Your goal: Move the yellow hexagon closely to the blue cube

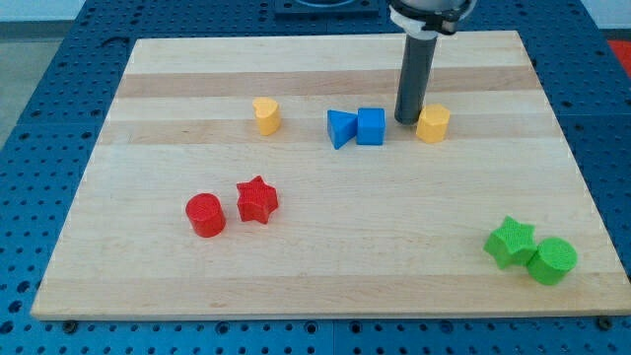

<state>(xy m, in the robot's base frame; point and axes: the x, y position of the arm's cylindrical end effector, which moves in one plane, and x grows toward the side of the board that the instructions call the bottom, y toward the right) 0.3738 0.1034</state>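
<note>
The yellow hexagon (433, 124) sits on the wooden board at the upper right of centre. The blue cube (371, 126) stands a short way to its left, with a gap between them. My tip (406, 120) rests on the board in that gap, just left of the yellow hexagon and right of the blue cube. The dark rod rises from it to the view's top.
A blue triangular block (341, 128) touches the blue cube's left side. A yellow heart (266, 115) lies further left. A red cylinder (205, 215) and red star (257, 200) sit lower left. A green star (510, 242) and green cylinder (551, 260) sit lower right.
</note>
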